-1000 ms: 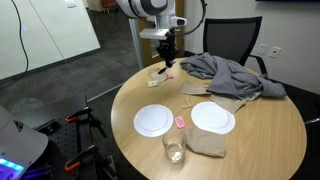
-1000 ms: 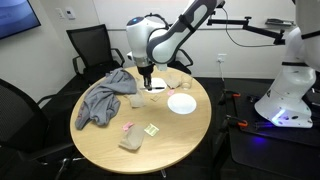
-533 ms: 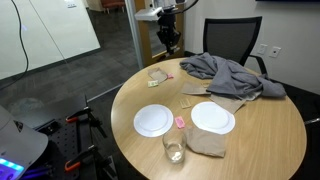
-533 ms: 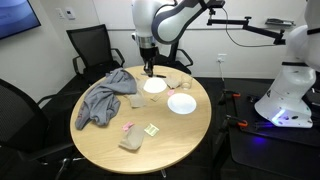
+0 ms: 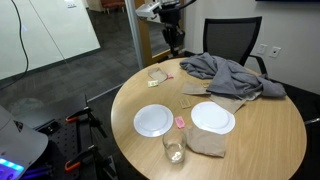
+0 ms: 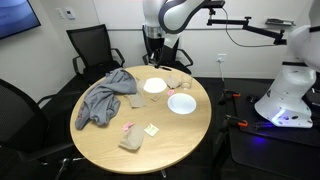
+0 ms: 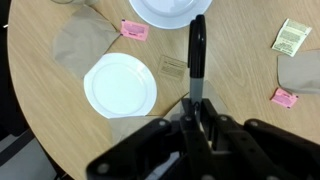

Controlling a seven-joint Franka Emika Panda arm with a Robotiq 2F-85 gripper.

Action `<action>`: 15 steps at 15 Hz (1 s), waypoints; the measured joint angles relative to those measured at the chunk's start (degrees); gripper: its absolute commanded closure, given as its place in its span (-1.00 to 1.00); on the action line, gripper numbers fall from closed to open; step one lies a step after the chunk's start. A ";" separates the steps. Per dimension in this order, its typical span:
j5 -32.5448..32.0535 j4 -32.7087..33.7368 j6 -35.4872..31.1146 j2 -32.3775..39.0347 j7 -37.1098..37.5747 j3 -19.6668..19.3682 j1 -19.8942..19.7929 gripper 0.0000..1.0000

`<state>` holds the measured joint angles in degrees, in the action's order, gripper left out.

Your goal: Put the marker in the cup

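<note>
My gripper (image 5: 172, 38) is shut on the marker (image 7: 197, 52), a thin black stick that points out from the jaws (image 7: 197, 112) in the wrist view. It hangs high above the middle of the round wooden table (image 5: 260, 140); it also shows in an exterior view (image 6: 152, 52). The cup (image 5: 173, 147), a clear glass tumbler, stands upright near the table's front edge, between a white plate (image 5: 153, 120) and a tan napkin (image 5: 207, 143). It is far from the gripper.
Two white plates (image 7: 120, 86) (image 5: 213, 117) lie mid-table. A grey cloth (image 5: 225, 72) is heaped at the back. Pink packets (image 7: 135, 30) (image 7: 285, 97) and a pale packet (image 7: 291, 37) lie scattered. Office chairs (image 6: 90, 45) ring the table.
The gripper has risen from well above the table to higher still, carrying the marker. Nothing on the table has moved.
</note>
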<state>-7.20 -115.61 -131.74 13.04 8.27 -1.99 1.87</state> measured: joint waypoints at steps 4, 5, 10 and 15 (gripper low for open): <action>0.70 -0.66 -0.03 -0.28 -0.21 -0.19 -0.82 0.73; 0.70 -0.64 -0.03 -0.19 -0.20 -0.09 -0.68 0.73; 0.46 -0.63 -0.20 -0.10 0.08 -0.08 -0.58 0.93; -8.56 -1.64 -8.43 0.01 12.81 -2.16 -0.05 0.93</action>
<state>-15.76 -117.25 -140.17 13.04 21.08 -4.15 1.83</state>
